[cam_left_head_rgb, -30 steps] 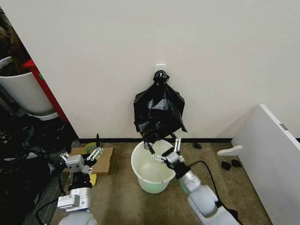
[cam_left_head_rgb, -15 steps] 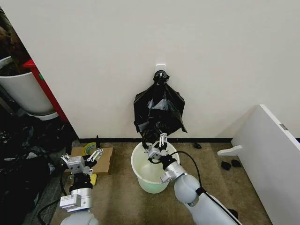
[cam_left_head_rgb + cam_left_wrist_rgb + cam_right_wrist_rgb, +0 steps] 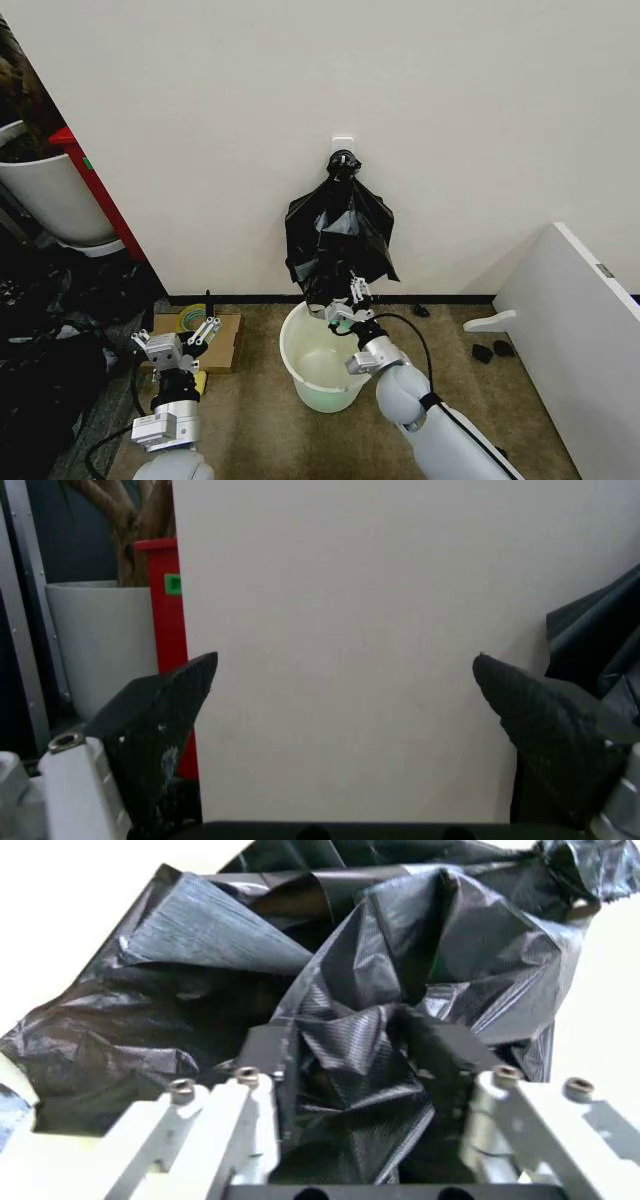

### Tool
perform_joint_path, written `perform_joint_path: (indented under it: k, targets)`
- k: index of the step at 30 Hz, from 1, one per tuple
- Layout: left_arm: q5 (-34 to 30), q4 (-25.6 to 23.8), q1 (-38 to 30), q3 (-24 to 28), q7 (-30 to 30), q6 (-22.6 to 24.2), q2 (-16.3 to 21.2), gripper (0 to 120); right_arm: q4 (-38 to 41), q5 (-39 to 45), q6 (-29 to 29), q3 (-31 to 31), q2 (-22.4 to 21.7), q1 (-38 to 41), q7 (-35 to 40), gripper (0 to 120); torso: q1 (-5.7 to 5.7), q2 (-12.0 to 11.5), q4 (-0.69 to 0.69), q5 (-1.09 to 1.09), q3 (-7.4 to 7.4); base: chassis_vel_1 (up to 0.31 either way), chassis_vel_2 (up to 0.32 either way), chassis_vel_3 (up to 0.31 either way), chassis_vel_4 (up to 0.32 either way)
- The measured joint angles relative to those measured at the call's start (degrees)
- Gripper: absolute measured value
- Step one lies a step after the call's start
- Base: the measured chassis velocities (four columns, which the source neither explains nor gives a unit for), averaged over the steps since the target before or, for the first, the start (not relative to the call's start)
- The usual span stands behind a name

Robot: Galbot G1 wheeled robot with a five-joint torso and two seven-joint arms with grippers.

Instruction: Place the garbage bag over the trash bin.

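The garbage bag, black, glossy and crinkled, hangs from a wall hook right above the trash bin, a cream-white bucket on the floor. My right gripper is raised over the bin's far rim at the bag's lower edge. Seen from the right wrist, the right gripper is closing, and a fold of the bag lies between its fingers. My left gripper is held up to the bin's left, away from both. It is open and holds nothing.
A large white pot with a plant and a red panel stand at the far left. Dark clutter covers the floor there. A cardboard piece lies by the left gripper. A white board slants at the right.
My right gripper has moved down and across to the bag's lower edge, and its fingers now straddle a fold. The left arm has barely moved.
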Motion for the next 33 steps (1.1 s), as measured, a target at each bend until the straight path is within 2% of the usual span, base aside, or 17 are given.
perform_joint_path:
  k: [2, 5, 9, 10, 13, 17, 18, 21, 22, 24, 26, 27, 31, 33]
  targets:
    - [0.0, 0.0, 0.0, 0.1, 0.0, 0.1, 0.0, 100, 0.0, 0.1, 0.1, 0.2, 0.0, -0.1, 0.0, 31, 0.00, 0.0, 0.00, 0.00, 0.00, 0.000, 0.000, 0.000, 0.000]
    - [0.0, 0.2, -0.2, 0.3, -0.1, 0.3, 0.2, 100, -0.3, 1.1, 0.4, 1.4, 0.1, -0.7, 0.0, 15, 0.00, 0.0, 0.00, 0.00, 0.00, 0.000, 0.000, 0.000, 0.000]
    - [-0.1, 0.4, -0.4, 0.3, -0.2, 0.3, 0.5, 100, -0.3, 2.6, 0.5, 1.7, 0.1, -1.2, 0.1, 7, 0.00, 0.0, 0.00, 0.00, 0.00, 0.000, 0.000, 0.000, 0.000]
    - [-0.3, 0.5, -0.6, 0.2, -0.3, 0.3, 0.8, 100, 0.1, 4.8, 0.8, 1.9, 0.1, -1.5, 0.2, 0, 0.00, 0.0, 0.00, 0.00, 0.00, 0.000, 0.000, 0.000, 0.000]
    - [-0.6, 0.6, -0.9, 0.2, -0.3, 0.5, 1.3, 100, 0.7, 9.6, 2.1, 2.0, -0.2, -2.0, 0.2, 0, 0.00, 0.0, 0.00, 0.00, -0.01, 0.000, 0.000, 0.000, 0.000]
    - [-2.4, 1.0, -2.5, 0.6, 0.3, 0.6, 4.2, 100, 3.3, 34.2, 12.5, 1.9, -0.7, -3.2, -6.7, 0, 0.00, 0.0, 0.01, 0.00, -0.01, 0.000, 0.000, 0.000, 0.000]
    - [-2.4, 1.0, -2.5, 0.6, 0.3, 0.6, 4.2, 100, 3.3, 34.2, 12.5, 1.9, -0.7, -3.2, -6.7, 0, 0.00, 0.0, 0.01, 0.00, -0.01, 0.000, 0.000, 0.000, 0.000]
    - [-3.0, 3.7, -4.4, 1.7, 4.6, -2.6, 8.9, 100, 7.0, 50.2, 18.0, 2.2, -0.5, -4.3, -12.8, 0, 0.00, 0.0, 0.01, -0.01, -0.01, 0.000, 0.000, 0.000, 0.000]
    - [-3.0, 3.7, -4.4, 1.7, 4.6, -2.6, 8.9, 100, 7.0, 50.2, 18.0, 2.2, -0.5, -4.3, -12.8, 0, 0.00, 0.0, 0.01, -0.01, -0.01, 0.000, 0.000, 0.000, 0.000]
    - [-2.9, 7.0, -7.4, 2.2, 9.7, -6.2, 12.2, 100, 8.5, 56.0, 20.1, 3.6, -0.1, -5.1, -16.3, 0, 0.00, 0.0, 0.01, -0.03, -0.01, 0.000, 0.000, 0.000, 0.000]
    - [-2.9, 9.7, -10.9, 2.7, 12.6, -7.8, 14.9, 100, 8.7, 58.1, 22.7, 4.9, 0.2, -5.6, -20.0, 0, 0.00, 0.0, 0.00, -0.01, 0.00, 0.000, 0.000, 0.000, 0.000]
    - [-2.9, 9.7, -10.9, 2.7, 12.6, -7.8, 14.9, 100, 8.7, 58.1, 22.7, 4.9, 0.2, -5.6, -20.0, 0, 0.00, 0.0, 0.00, -0.01, 0.00, 0.000, 0.000, 0.000, 0.000]
    - [0.3, 17.2, -19.1, 5.0, 18.1, -10.4, 20.7, 100, 8.9, 59.3, 24.9, 5.5, 0.7, -7.0, -24.9, 0, 0.00, 0.0, 0.01, -0.01, 0.00, 0.000, 0.000, 0.000, 0.000]
    - [1.1, 18.8, -20.8, 5.9, 19.1, -10.7, 21.5, 100, 8.9, 59.3, 25.2, 5.5, 0.9, -7.4, -25.5, 0, 0.00, 0.0, 0.01, -0.01, 0.00, 0.000, 0.000, 0.000, 0.000]
